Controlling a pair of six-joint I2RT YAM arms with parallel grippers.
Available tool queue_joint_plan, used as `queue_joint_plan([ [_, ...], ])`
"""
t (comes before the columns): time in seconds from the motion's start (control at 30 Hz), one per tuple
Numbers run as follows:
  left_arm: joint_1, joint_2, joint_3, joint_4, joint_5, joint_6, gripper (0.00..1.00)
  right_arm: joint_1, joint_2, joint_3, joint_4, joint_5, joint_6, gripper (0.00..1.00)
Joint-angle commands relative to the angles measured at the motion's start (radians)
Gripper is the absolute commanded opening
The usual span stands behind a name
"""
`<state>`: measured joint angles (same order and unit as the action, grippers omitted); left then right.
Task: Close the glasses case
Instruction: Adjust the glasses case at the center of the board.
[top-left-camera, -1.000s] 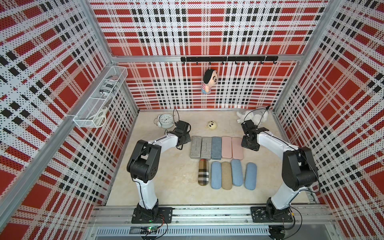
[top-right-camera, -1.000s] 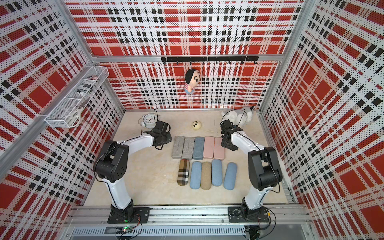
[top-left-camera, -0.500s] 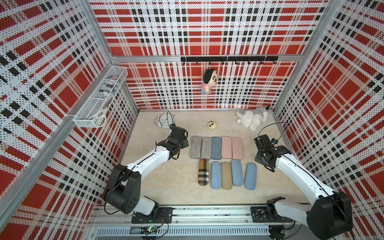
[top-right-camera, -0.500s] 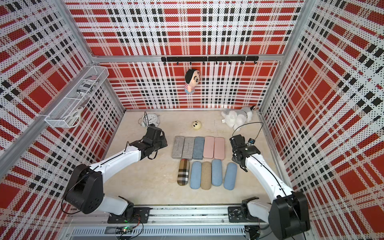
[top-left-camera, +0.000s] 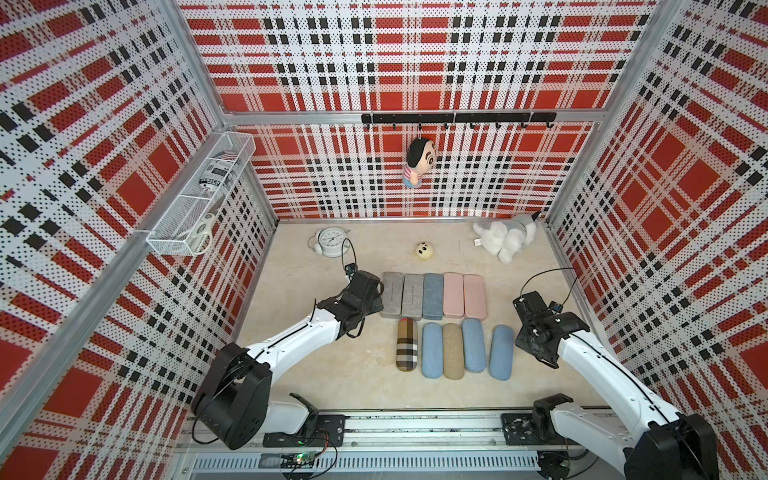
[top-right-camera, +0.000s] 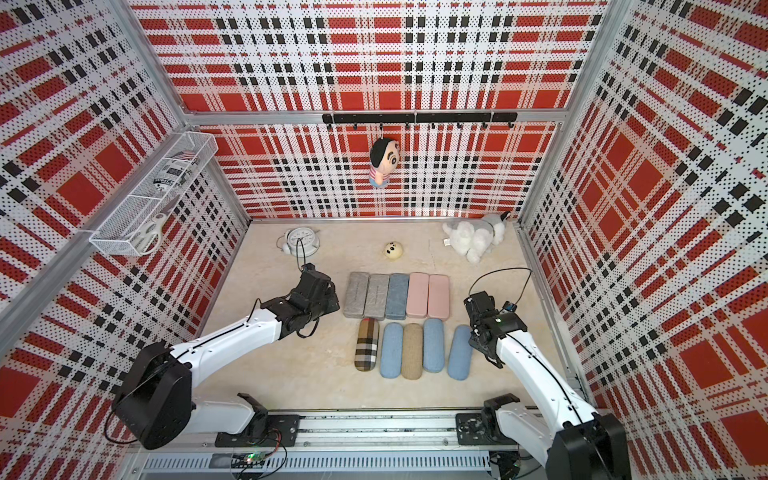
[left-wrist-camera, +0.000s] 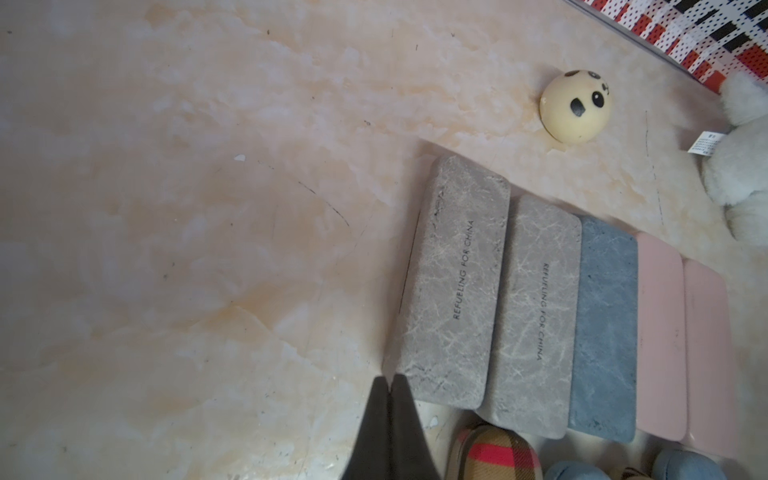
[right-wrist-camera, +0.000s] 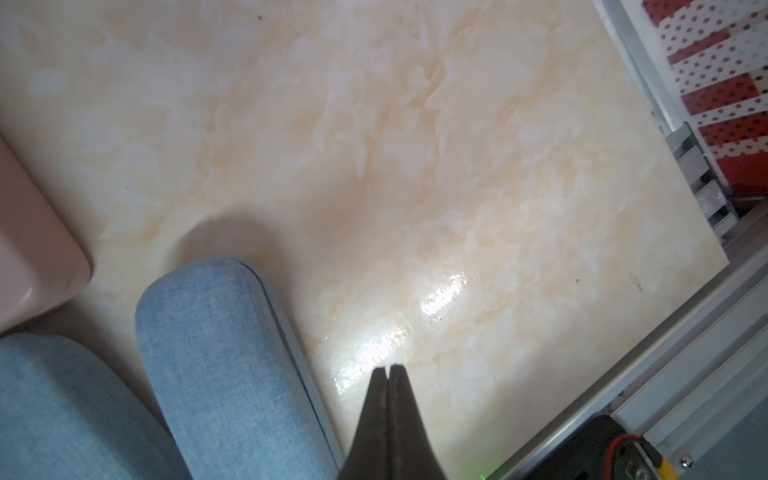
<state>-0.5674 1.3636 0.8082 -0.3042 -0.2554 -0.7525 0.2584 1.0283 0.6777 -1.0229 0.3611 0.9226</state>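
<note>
Glasses cases (top-left-camera: 432, 296) lay shut on the tabletop (top-left-camera: 365, 386); left end effector (left-wrist-camera: 390, 380) and right end effector (right-wrist-camera: 389, 369) pressed together, empty.

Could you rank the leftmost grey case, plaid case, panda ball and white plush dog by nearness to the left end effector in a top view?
From the left end effector:
1. Leftmost grey case, beside it.
2. Plaid case, front row's left end.
3. Panda ball, toward the back.
4. White plush dog, back right.
</note>
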Motion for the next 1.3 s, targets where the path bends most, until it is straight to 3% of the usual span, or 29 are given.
queue_joint_plan([
  [0.0,-0.028,-0.026,-0.02,-0.033,-0.036,-0.038,0.0,0.013,-0.01,-0.038,0.016,-0.052,0.017,0.0],
  [0.43,-0.134,0.031,-0.067,-0.108,-0.087,-0.164,0.0,0.155,0.07,-0.082,0.098,-0.108,0.069,0.0],
  [1.27,-0.218,0.185,-0.011,-0.093,-0.101,-0.197,0.0,0.274,0.242,0.016,0.179,-0.077,-0.031,0.0],
])
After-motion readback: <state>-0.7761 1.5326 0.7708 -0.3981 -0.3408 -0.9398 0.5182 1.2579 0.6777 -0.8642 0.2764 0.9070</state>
